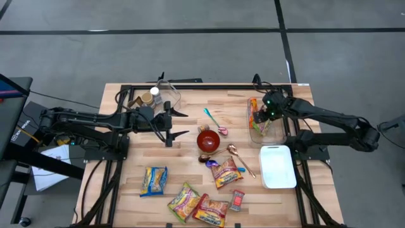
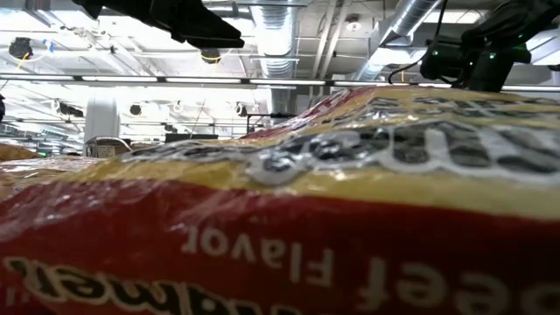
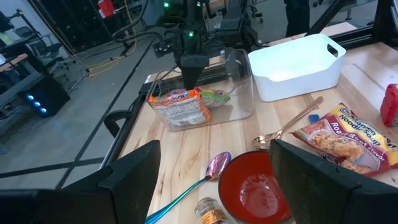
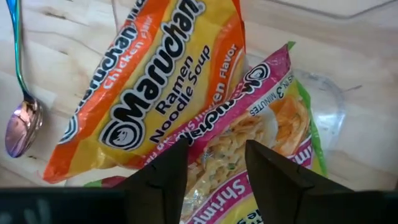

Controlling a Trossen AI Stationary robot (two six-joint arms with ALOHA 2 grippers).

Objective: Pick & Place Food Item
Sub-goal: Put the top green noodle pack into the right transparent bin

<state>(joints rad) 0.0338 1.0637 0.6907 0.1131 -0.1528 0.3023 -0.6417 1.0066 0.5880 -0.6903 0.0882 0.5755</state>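
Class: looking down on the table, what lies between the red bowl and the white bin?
In the high view, a gold spoon lies on the wood between the red bowl and the white bin, slanting toward the table's front.

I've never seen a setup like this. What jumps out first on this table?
The right gripper reaches into a clear bin at the table's right, over a pink-and-green ramen packet. A red bowl sits mid-table, with more noodle packets strewn along the near edge.

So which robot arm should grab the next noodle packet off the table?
Probably the left. Its gripper hangs open near the red bowl, nearer the loose ramen packets. The right gripper is busy over the clear bin, fingers open above packets already inside.
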